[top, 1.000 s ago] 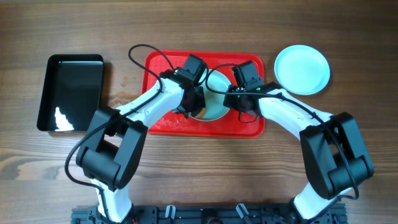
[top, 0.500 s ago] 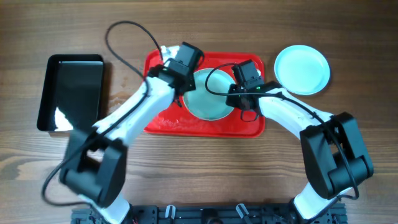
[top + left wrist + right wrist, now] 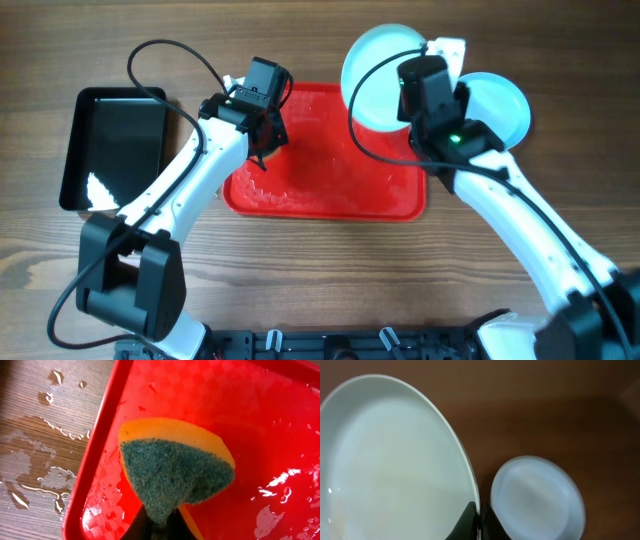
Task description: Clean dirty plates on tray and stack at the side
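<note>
- Seen from overhead, a red tray [image 3: 330,175] lies in the middle of a wooden counter [image 3: 320,260]. Its floor is wet and glistening.
- The left arm reaches from the lower left of the frame to the tray's upper left corner.
- The left fingers [image 3: 137,530] are closed on a sponge [image 3: 175,467]. It is yellow with a green scouring face, and it is folded between them.
- The sponge hangs over the tray floor just inside the left rim. Whether it touches the floor cannot be told.
- Drops and streaks of water [image 3: 47,477] sit on the counter just left of the tray.
- The right fingers [image 3: 466,522] pinch the rim of the held plate [image 3: 380,65], which is pale blue with a whitish centre.
- The held plate is lifted off the counter, at the upper middle of the frame. It overlaps the tray's upper right corner.
- A second plate [image 3: 500,110] of the same kind lies flat on the counter at the upper right, just beside the tray. The right arm partly covers it.
- A black tray [image 3: 115,145] rests on the counter at the left of the frame, near the red tray.
</note>
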`<action>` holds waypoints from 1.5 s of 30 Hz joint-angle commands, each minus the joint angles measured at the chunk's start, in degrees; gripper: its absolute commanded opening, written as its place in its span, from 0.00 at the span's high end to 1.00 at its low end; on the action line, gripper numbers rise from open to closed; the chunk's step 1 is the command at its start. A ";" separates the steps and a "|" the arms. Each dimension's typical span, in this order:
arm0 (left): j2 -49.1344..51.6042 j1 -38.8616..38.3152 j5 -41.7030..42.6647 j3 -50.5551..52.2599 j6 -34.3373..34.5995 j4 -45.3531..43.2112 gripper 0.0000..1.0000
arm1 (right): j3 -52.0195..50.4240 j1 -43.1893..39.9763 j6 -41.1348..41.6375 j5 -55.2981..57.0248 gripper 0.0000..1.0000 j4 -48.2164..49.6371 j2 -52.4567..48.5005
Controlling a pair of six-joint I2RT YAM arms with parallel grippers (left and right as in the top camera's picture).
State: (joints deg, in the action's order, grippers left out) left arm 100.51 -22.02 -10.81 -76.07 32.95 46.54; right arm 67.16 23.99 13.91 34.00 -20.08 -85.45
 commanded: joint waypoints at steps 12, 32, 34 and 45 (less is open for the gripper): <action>0.81 0.07 0.98 0.44 0.55 0.48 0.96 | 1.62 11.76 -29.68 29.51 0.96 13.25 4.13; 0.81 0.07 1.38 0.44 0.52 0.46 0.96 | 0.37 -14.10 2.60 -45.99 0.96 -11.56 3.63; 0.81 0.07 1.38 0.44 0.52 0.46 0.96 | -0.39 -18.38 2.58 -50.88 0.96 -12.13 3.28; 0.81 0.02 1.40 0.44 0.52 0.66 0.96 | -5.92 -38.38 19.89 -53.13 0.96 0.42 -7.45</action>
State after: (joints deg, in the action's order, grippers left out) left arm 100.84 -22.02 -9.52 -76.01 32.93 47.03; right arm 62.00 -9.17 23.29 -17.58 -21.74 -89.23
